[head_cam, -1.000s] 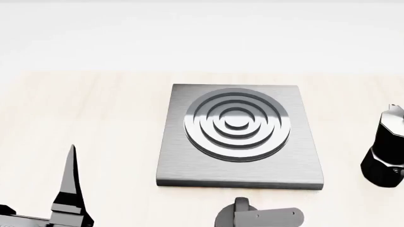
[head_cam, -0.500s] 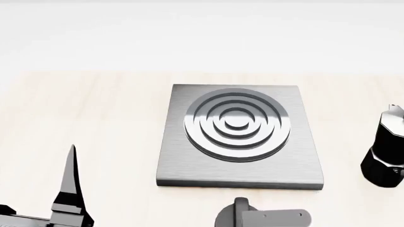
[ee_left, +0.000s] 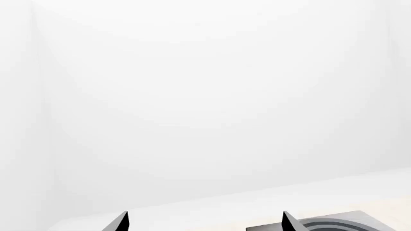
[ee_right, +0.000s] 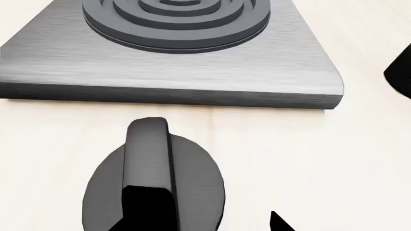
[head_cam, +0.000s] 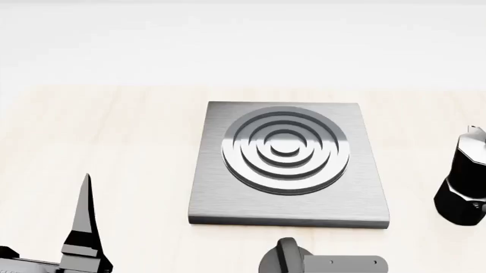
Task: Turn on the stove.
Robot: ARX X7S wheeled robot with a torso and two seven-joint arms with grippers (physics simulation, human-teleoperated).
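Observation:
The stove is a flat square grey brushed-metal hotplate with raised concentric rings, in the middle of the light wooden table. Its small black round ridged knob sits on the table just in front of the plate's near edge. In the right wrist view the knob fills the near field, with the hotplate behind it. My right gripper is open and low over the knob; one fingertip shows beside the knob, apart from it. My left gripper is open and empty, off to the left of the stove.
A black moka pot stands at the right edge of the table, right of the hotplate; a bit of it shows in the right wrist view. One finger of my left gripper points up at the near left. A white wall stands behind the table.
The grey body of my right gripper has slid to the right and a little toward the near edge, showing more of the knob. The left arm, hotplate and moka pot have not moved.

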